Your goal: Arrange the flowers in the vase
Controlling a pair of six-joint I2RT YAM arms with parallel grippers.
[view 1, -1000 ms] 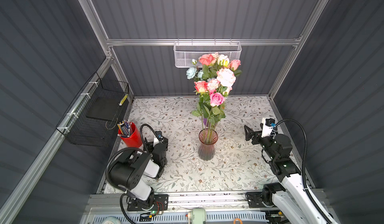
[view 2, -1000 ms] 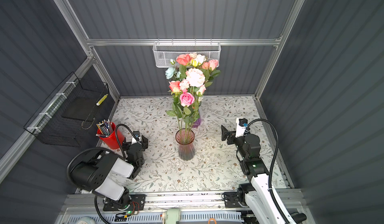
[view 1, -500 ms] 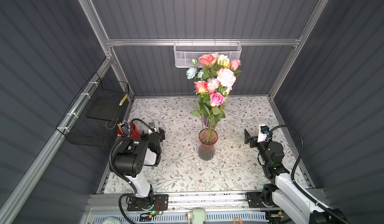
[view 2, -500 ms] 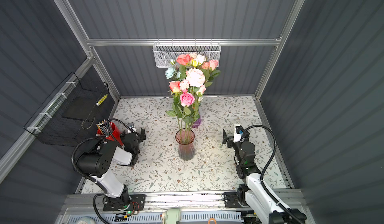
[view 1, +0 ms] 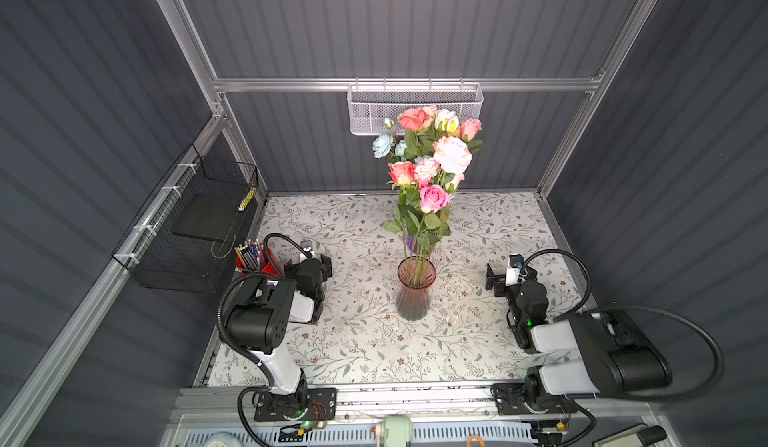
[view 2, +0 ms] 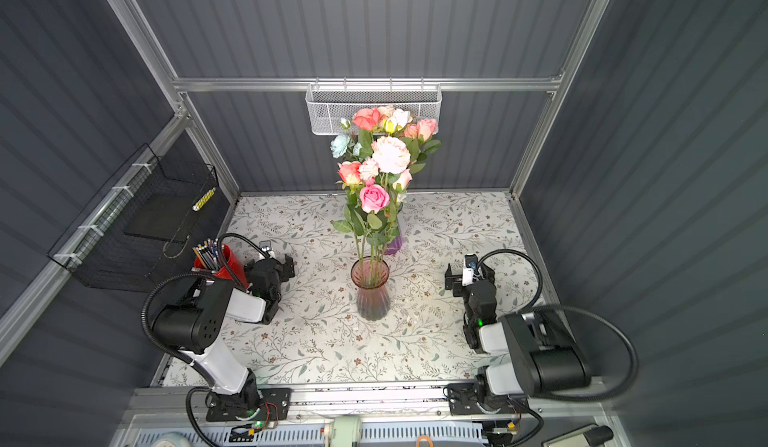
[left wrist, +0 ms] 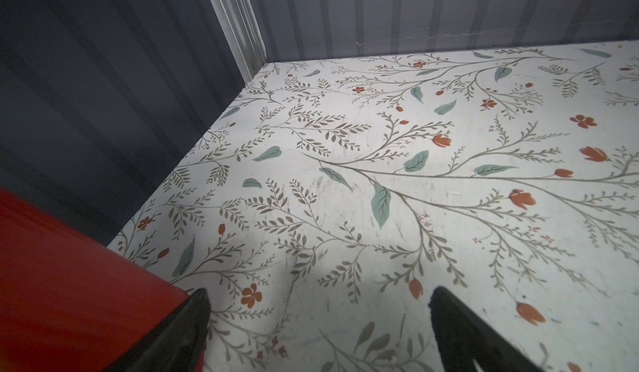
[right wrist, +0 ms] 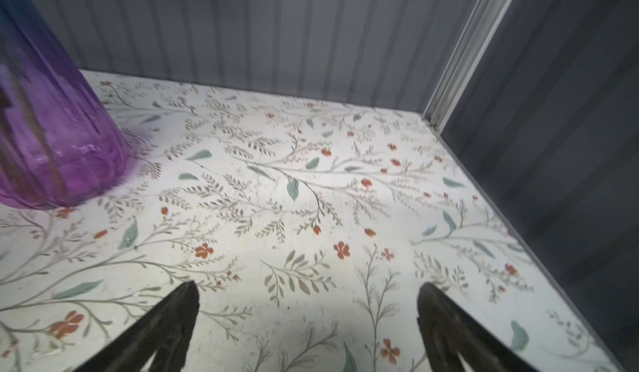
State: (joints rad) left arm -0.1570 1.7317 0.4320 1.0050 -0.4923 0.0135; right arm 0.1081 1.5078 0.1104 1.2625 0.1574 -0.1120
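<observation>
Both arms folded low, flowers (view 1: 428,162) standing in the vase (view 1: 416,289) between the grippers, well apart from both. Jaws wide and empty on left gripper (view 1: 309,262), beside red cup (view 1: 268,261), and right gripper (view 1: 509,275). Right elbow has come into view since a second ago.

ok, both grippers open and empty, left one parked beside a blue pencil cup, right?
Cup colour wrong: the pencil cup is red, as both top views and the left wrist view show. The left gripper beside it and the right gripper are open and empty.

Bare tabletop (view 1: 357,341) either side of central vase (view 1: 415,299); red pencil cup (view 1: 271,260) just beside left gripper (left wrist: 318,294).
</observation>
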